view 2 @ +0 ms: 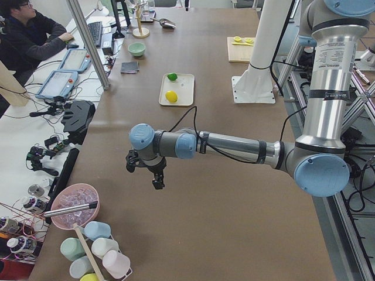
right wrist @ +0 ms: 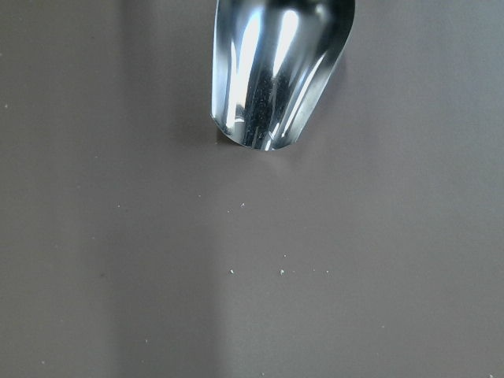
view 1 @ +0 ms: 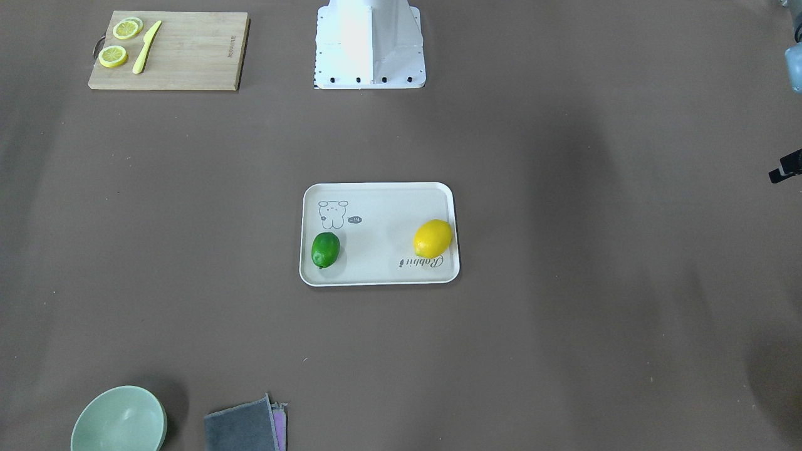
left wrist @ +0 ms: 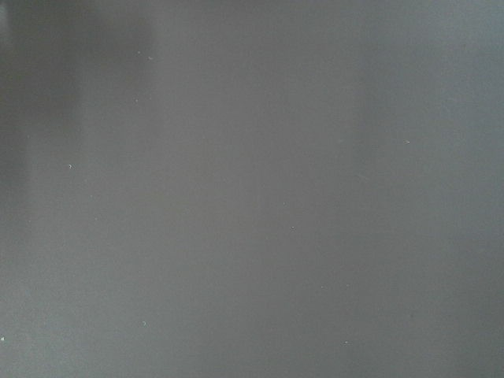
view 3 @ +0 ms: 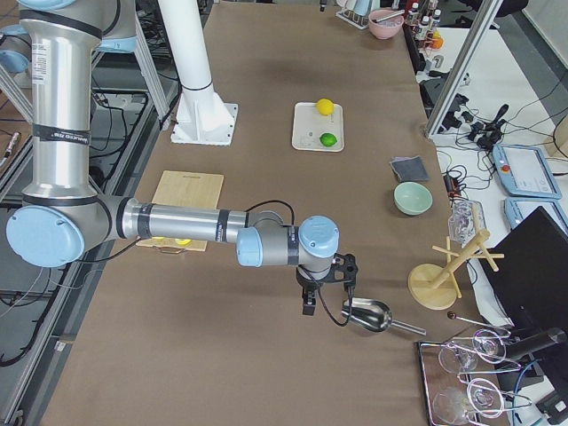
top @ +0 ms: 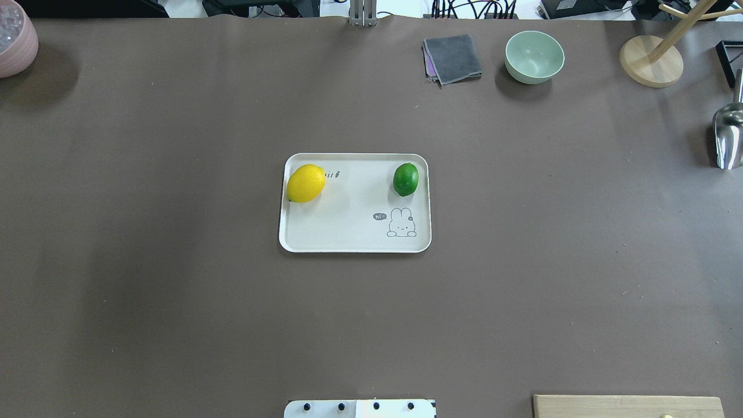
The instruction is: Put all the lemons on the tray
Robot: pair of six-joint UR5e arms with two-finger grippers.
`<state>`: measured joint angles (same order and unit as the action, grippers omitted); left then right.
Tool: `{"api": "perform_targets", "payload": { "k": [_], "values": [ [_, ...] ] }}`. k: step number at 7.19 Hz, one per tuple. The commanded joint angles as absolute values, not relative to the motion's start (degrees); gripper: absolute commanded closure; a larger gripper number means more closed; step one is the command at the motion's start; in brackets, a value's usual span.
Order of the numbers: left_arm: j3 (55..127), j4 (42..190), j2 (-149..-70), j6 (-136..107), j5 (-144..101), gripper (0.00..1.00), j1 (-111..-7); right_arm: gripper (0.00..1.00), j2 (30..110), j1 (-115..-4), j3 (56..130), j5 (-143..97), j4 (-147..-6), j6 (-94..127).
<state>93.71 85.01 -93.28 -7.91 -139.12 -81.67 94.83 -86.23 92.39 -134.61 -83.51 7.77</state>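
Lemons [view 1: 433, 238] lie on tray [view 1: 382, 213], far from left fingers [view 2: 158, 182] and right fingers [view 3: 308, 306]; spread: both open

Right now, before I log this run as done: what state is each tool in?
Left tool: open and empty.
Right tool: open and empty.

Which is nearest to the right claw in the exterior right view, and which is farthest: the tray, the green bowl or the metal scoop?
1. Metal scoop, just beside the right claw.
2. Green bowl, farther along, toward the operators' side.
3. Tray, mid-table, farthest.
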Motion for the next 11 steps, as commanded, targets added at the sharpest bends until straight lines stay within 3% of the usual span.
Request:
{"api": "perform_targets", "payload": {
  "k": [1,11],
  "values": [
    [93.78,85.17,-93.34,-7.91,-139.31,0.03,-81.65,0.0,94.66,-86.04,92.81,-134.65,-83.23,8.35],
    [92.99,85.08,-98.53,-8.26,-139.13,0.02,-81.47,0.0,92.64,-86.04,93.08,-135.88,-82.97,8.53]
  ]
}}
